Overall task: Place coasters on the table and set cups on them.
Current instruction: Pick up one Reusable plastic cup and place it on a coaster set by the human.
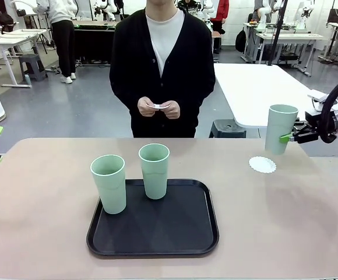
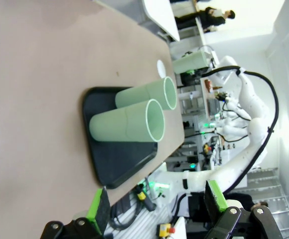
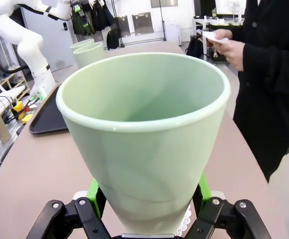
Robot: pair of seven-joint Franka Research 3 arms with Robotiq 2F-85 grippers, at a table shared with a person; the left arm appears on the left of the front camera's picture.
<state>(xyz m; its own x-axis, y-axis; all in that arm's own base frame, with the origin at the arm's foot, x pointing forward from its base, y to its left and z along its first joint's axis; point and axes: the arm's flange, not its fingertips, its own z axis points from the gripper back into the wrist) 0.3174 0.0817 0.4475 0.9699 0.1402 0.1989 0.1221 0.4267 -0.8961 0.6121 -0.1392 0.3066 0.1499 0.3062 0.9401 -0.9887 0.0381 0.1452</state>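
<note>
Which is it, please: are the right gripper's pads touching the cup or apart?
Touching: right wrist view shows the right gripper pressing its pads against the cup.

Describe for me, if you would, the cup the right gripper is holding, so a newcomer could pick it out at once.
Start at the beige table and look past the black tray to the table's right end, where a white coaster lies. The cup is the mint-green tumbler just beyond it. Unlike the two cups on the tray, it is clamped in the right gripper.
</note>
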